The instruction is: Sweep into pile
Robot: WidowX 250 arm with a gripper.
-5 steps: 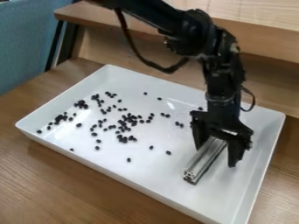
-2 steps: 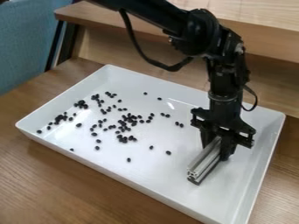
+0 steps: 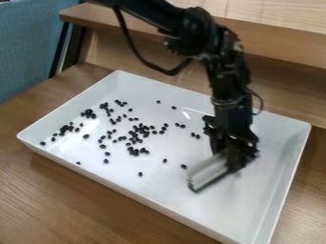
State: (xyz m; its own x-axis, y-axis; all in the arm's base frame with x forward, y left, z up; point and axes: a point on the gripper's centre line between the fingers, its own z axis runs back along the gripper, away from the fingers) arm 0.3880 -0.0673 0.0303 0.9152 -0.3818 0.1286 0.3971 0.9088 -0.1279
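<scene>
- Camera view: my gripper [image 3: 229, 159] pinches the metal bar [image 3: 208, 173] by one end, closed to its width
- It looks stiff, smooth; that end suits me
- Beans [image 3: 134, 151] beside my gripper likely roll

We note 1 black arm [image 3: 149, 12] entering at the top edge of the frame, left of centre. We trace its upper link sloping down rightward to a bulky joint [image 3: 191, 31], upper right of centre. From there, the wrist section [image 3: 230, 102] descends steeply, leaning slightly. We locate 1 black gripper [image 3: 228, 163] right of centre, pointing downward, its 2 fingers [image 3: 237, 158] clamped. We find 1 cable [image 3: 143, 59] looping left of the joint.
</scene>
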